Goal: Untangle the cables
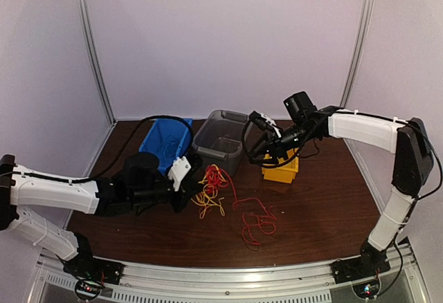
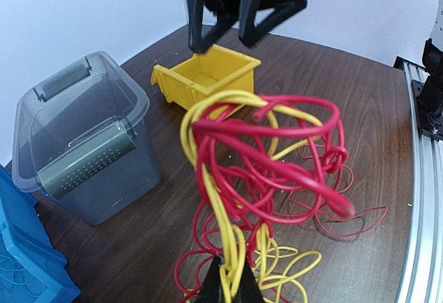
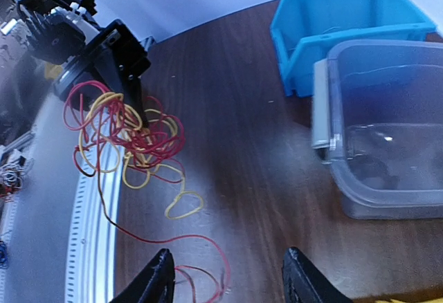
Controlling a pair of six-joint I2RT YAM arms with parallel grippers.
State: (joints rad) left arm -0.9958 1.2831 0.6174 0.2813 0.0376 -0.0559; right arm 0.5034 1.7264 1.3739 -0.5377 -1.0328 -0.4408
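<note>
The cables are a tangle of red and yellow wires, with a loose red strand trailing right across the table. My left gripper is shut on yellow strands at the bundle's left edge. In the left wrist view its fingertips pinch the yellow strands and the bundle hangs lifted in front of them. My right gripper is open and empty, held above the yellow bin. In the right wrist view its fingers stand wide apart over the table, well away from the bundle. Blue wires show in the blue bin.
A clear grey tub and a blue bin stand at the back, left of the yellow bin. The metal rail runs along the near table edge. The left wrist view shows the tub and the yellow bin.
</note>
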